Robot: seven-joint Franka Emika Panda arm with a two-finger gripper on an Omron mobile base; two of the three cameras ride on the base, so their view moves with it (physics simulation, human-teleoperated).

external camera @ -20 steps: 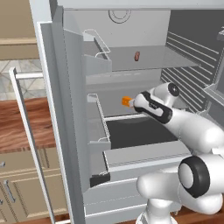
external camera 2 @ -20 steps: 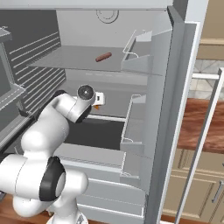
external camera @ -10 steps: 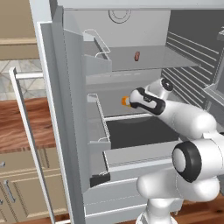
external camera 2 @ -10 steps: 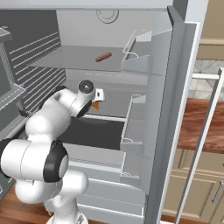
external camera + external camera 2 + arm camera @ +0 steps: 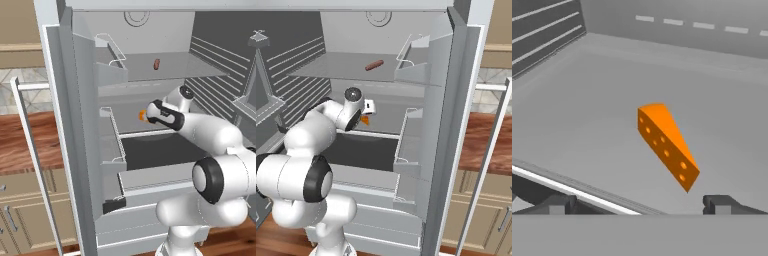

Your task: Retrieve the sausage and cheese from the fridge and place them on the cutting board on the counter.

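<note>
Cheese (image 5: 666, 144) lay on the fridge (image 5: 150, 80) shelf, long axis running from 11 to 5 o'clock in the hand view, narrow tip at 5; gripper (image 5: 642, 204) fingers stood apart, empty.

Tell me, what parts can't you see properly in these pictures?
- The cheese: in the left base view the robot's hand covers all but an orange sliver; in the right base view, likewise.
- The tool: in the hand view just its two dark tips poke up, spread wide; in both base views the hand hides it.
- The sausage: tiny on the upper shelf, no detail.
- The fridge: its top is cut off.
</note>
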